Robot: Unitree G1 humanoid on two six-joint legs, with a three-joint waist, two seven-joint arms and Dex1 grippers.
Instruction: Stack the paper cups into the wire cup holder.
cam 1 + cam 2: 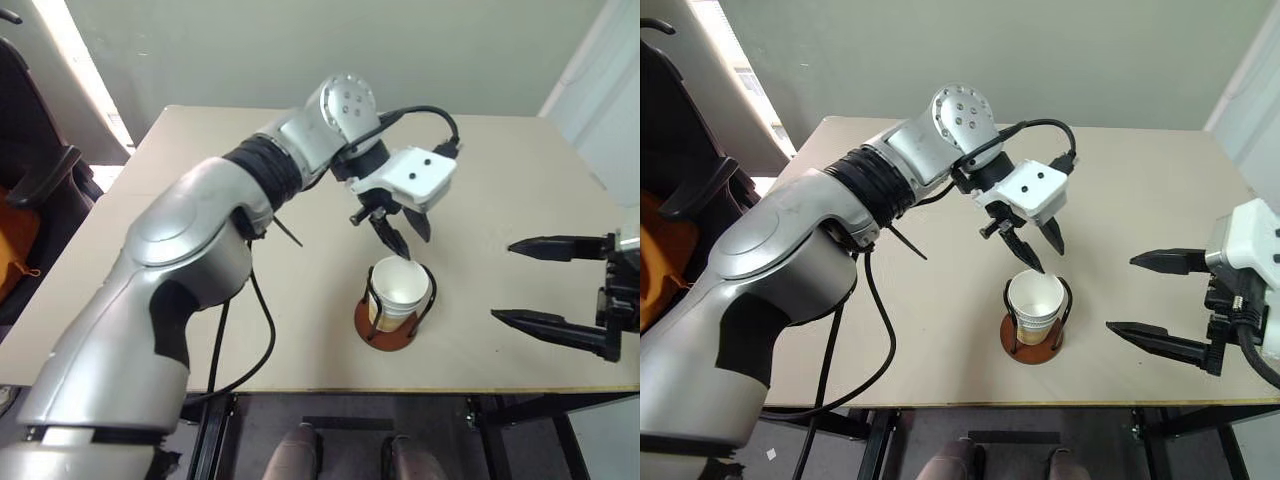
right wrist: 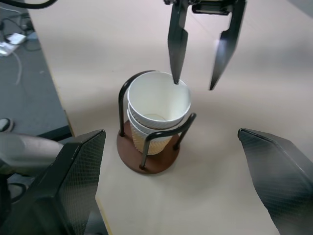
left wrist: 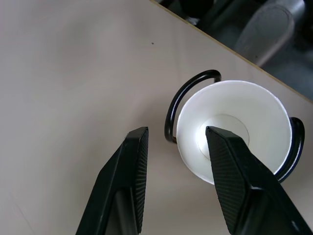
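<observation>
Cups: paper cups (image 2: 157,105) nested in the wire cup holder (image 2: 146,159), near the table's (image 1: 520,190) front edge
Left gripper (image 1: 1038,248): at 12 o'clock just above the cup rim, fingers parted, holding nothing
Right gripper (image 1: 525,283): at 3 o'clock, well apart, spread wide, empty

Beige table (image 1: 520,180) against pale wall (image 1: 300,50); black chair (image 1: 40,170) beside it; dark floor (image 2: 29,93) below.
</observation>
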